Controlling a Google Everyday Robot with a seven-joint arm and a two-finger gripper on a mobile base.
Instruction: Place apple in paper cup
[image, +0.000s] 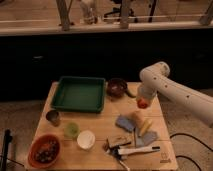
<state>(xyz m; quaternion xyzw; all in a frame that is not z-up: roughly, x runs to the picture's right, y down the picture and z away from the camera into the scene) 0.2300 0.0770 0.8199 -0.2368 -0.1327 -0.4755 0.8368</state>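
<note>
Gripping the apple (142, 103), jaws near the maroon bowl (117, 87).

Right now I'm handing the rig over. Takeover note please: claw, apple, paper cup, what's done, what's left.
Claw: by the table's right edge, directly on the apple; holding it off the table.
Paper cup: upright, front-left of centre, beside the pale green cup, well apart from the apple.
Done: claw has the apple.
Left: carry the apple over to the paper cup and release it inside.
</note>
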